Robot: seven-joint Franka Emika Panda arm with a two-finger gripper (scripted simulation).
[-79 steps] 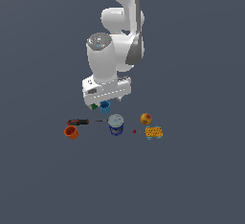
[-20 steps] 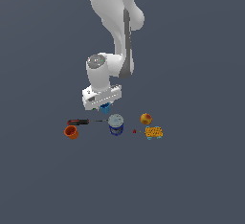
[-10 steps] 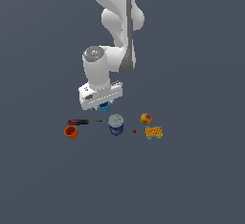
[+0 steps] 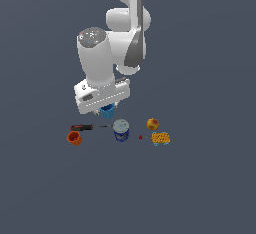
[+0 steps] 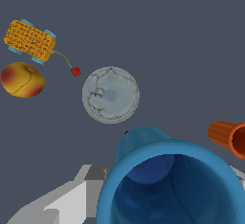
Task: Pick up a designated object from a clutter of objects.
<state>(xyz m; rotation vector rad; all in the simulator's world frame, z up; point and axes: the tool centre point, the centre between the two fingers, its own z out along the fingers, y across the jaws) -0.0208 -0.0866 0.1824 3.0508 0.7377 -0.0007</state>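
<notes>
The smooth, tapered bright blue cup hangs directly under the gripper, above the floor; the fingers appear closed on it. To the exterior view's right, below it, stands the round silver-lidded can; the ribbed orange cup lies at far left.

The exterior camera is looking down from a distance, framing the arm at centre above the silver-lidded can. The wrist camera is peering straight down, close over the blue cup; both views are sharing the can, orange cup and fruit.
</notes>
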